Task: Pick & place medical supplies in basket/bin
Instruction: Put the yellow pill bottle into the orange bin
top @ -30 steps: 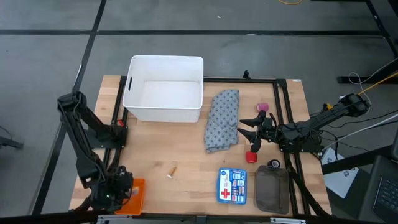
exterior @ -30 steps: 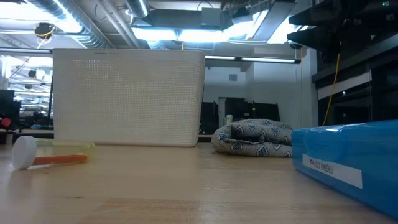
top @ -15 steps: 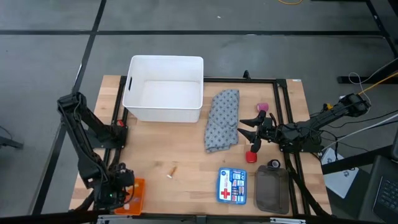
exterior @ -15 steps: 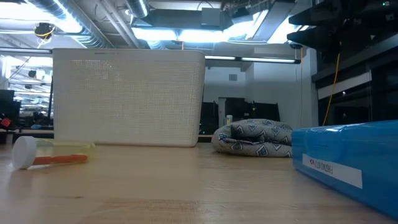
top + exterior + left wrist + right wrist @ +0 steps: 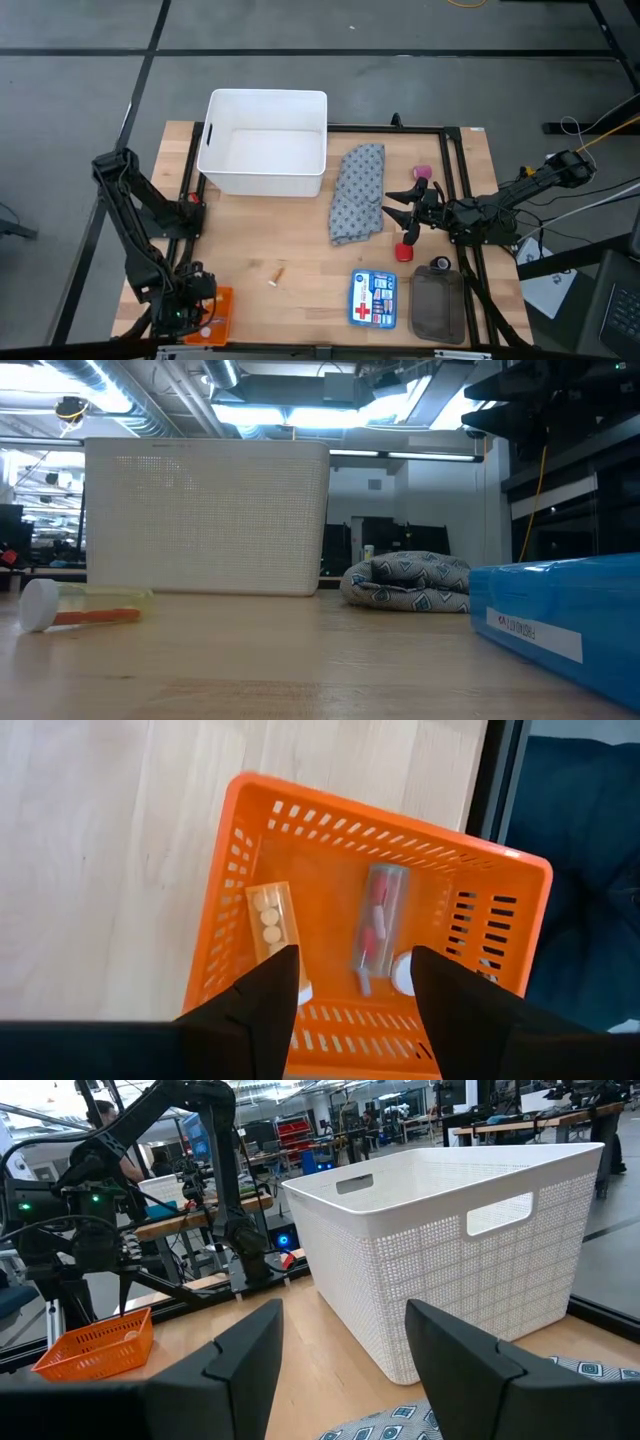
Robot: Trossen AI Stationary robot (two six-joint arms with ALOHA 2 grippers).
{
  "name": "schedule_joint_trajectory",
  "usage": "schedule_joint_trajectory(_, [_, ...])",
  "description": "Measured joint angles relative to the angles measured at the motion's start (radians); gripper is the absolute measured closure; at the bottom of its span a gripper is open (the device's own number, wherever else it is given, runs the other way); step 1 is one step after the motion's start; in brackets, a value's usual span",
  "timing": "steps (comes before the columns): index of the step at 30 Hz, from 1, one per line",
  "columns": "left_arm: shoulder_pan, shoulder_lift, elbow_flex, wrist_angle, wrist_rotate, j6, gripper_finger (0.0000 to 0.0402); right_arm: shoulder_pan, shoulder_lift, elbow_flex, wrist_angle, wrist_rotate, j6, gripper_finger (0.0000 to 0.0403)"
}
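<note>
My left gripper (image 5: 348,982) is open and points down over a small orange basket (image 5: 520,870) at the table's near left corner (image 5: 214,312). Two clear vials lie in the basket, one with tan tablets (image 5: 268,923) and one with red-pink capsules (image 5: 374,925). My fingers stand above them without touching. My right gripper (image 5: 393,216) is open and level at the table's right side, beside the grey-blue patterned cloth (image 5: 357,192). A pink piece (image 5: 422,172), a red piece (image 5: 404,251) and a tan vial (image 5: 277,273) lie on the wood.
A white perforated bin (image 5: 265,142) stands at the far middle of the table. A blue first-aid box (image 5: 373,298), a grey pouch (image 5: 437,305) and a black round piece (image 5: 441,264) lie near the near right edge. A black frame borders the tabletop.
</note>
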Motion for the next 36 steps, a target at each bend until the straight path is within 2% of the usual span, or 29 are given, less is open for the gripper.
schedule_joint_trajectory(7, [0.024,-0.002,0.0,-0.001,-0.069,0.09,0.021,0.0,0.0,0.0,0.0,0.0,0.0,0.0191])
schedule_joint_trajectory(14, [0.196,-0.015,0.0,0.009,-0.168,0.199,0.021,0.0,0.0,0.0,0.0,0.0,0.0,0.0191])
schedule_joint_trajectory(20, [0.398,-0.015,0.0,0.078,-0.146,0.162,0.021,0.0,0.0,0.0,0.0,0.0,0.0,0.0191])
schedule_joint_trajectory(25, [0.523,-0.015,0.001,0.105,-0.049,0.191,0.021,0.0,0.0,0.0,0.006,0.0,0.004,0.0191])
schedule_joint_trajectory(30, [0.582,-0.015,0.001,0.107,0.007,0.192,0.021,0.0,0.0,0.0,0.034,-0.001,0.027,0.0191])
schedule_joint_trajectory(36, [0.618,-0.015,0.001,0.114,-0.018,0.108,0.021,0.0,0.003,0.0,0.014,-0.067,0.027,0.0191])
